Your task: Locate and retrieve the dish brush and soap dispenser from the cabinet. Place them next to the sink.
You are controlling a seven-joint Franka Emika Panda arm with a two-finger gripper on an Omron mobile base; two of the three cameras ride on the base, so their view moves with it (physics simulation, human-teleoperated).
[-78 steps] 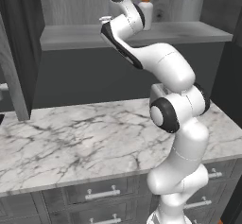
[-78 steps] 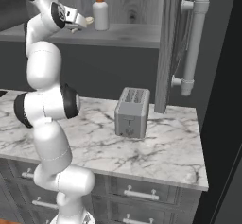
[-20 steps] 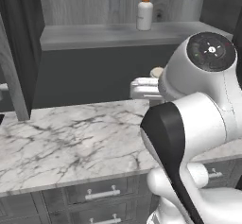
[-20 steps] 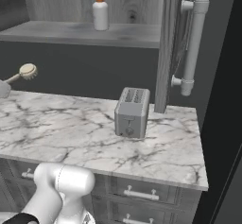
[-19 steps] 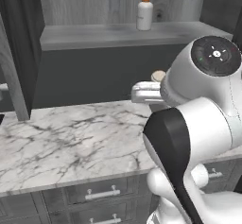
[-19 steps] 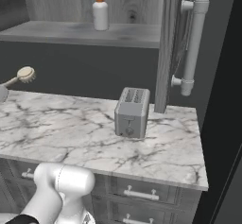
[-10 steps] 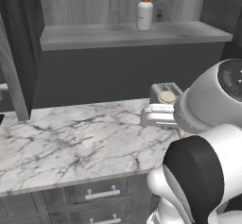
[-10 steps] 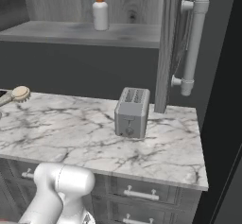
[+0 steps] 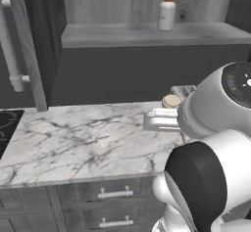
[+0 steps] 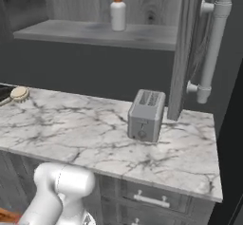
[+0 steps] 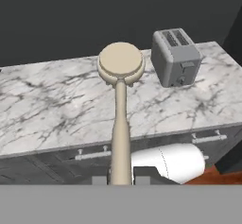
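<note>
The dish brush point(image 11: 120, 119) is held by its thin wooden handle in the claw point(image 11: 121, 176), whose two finger tips are pressed against the handle from either side at the bottom of the hand view. The brush's round pale head is seen above the white marble tabletop point(image 11: 56, 105), clear of its surface. In the left base view the head of the dish brush point(image 9: 171, 100) is seen just beyond the arm's white wrist, over the right part of the tabletop point(image 9: 83, 143). In the right base view the dish brush point(image 10: 18, 94) is seen at the far left edge, above the tabletop point(image 10: 90, 129).

The soap dispenser point(image 9: 166, 11) is left standing upright on the grey shelf point(image 9: 147, 33) of the cabinet; its orange pump top is turned up. In the right base view the soap dispenser point(image 10: 117, 12) is placed toward the middle of the shelf point(image 10: 95, 32), well apart from the brush.

The cabinet door point(image 10: 190, 48) is swung open, and its long pale bar handle point(image 10: 212, 43) is shown upright. A grey toaster point(image 10: 146, 115) is set on the tabletop just beside the open door. In the hand view the toaster point(image 11: 177, 56) lies to the right of the brush head, near it but not touching. Grey drawers point(image 9: 115, 194) with small handles are fitted below the tabletop.
</note>
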